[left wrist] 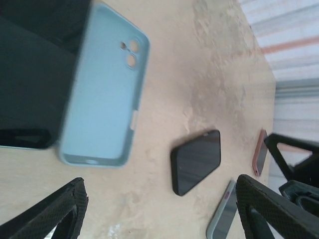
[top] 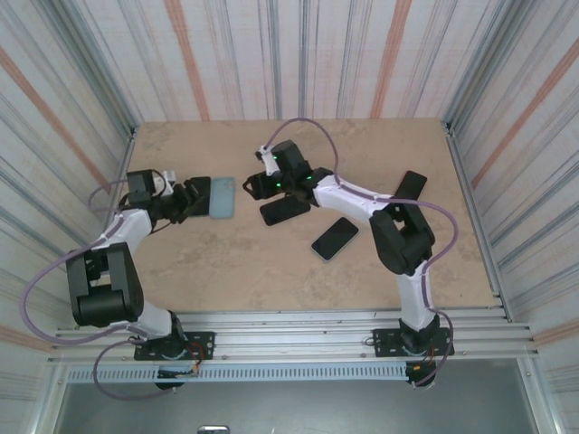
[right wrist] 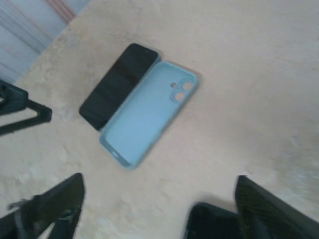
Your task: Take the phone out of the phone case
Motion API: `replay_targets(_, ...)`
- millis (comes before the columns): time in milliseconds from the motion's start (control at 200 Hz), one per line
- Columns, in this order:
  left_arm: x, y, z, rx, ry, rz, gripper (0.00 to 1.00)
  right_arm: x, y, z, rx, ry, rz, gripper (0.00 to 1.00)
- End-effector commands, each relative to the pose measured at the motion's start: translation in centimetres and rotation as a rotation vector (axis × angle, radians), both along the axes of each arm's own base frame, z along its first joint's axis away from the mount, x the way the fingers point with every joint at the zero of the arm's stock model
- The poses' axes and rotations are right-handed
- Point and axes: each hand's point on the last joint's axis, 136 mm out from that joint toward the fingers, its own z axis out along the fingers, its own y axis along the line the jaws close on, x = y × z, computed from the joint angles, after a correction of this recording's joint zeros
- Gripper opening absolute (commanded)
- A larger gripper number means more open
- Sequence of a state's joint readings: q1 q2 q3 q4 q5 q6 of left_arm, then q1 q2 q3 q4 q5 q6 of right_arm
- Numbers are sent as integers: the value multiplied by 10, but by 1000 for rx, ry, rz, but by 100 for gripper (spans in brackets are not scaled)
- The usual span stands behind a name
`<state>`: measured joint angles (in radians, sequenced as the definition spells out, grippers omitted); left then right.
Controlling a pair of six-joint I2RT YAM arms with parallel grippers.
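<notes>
- Light blue soft phone case (right wrist: 149,112): lies on the far left of the tan, stone-patterned bench (top: 226,262). Its hollow side faces up and the camera cut-outs show, so it looks empty.
- Black glass-fronted phone (right wrist: 119,84): rests flat along the case's left edge, touching it or just under its rim. On this evidence the phone is already out of the case, and the task appears to be at or near its end.
- Left fingers (left wrist: 55,214): spread wide and gripping nothing. They are moving well above the bench, just left of the case, over the phone's side, probably where they were placed to part the two.
- Right fingers (right wrist: 269,209): also spread wide and empty. They hang just right of the case with the wrist camera looking down on it, a position suited to bracing the case from the opposite side.
- Second black slab phone (left wrist: 196,162): lies flat right of the case, close under the right wrist and apart from the pair. It is likely a distractor.
- Two further dark phones (top: 335,238) (top: 410,185): lie well to the right, clear of the work.
</notes>
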<state>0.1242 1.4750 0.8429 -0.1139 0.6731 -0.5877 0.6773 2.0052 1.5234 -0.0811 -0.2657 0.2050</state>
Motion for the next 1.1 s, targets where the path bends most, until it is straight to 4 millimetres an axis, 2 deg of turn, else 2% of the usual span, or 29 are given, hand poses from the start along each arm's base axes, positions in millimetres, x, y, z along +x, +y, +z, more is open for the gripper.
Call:
replay_targets(0, -9, -19, 10, -32, -21, -44, 82, -14, -21, -3, -59, -53, 158, 88)
replay_targets(220, -16, -49, 13, -58, -28, -108, 85, -18, -55, -14, -100, -101, 314, 96)
replay_targets(406, -21, -56, 20, -95, -40, -121, 87, -33, -73, -56, -289, -149, 543, 99)
replay_targets(481, -23, -58, 24, -98, -42, -126, 87, -31, -78, -65, -335, -142, 589, 99)
replay_targets(566, -27, -62, 28, -106, -45, -133, 88, -26, -77, -68, -333, -159, 612, 99)
replay_targets(832, -39, -69, 36, -119, -38, -153, 88, -11, -81, -100, -437, -227, 694, 99)
replay_targets(1097, -46, -71, 42, -117, -45, -173, 87, -1, -79, -113, -455, -241, 762, 99)
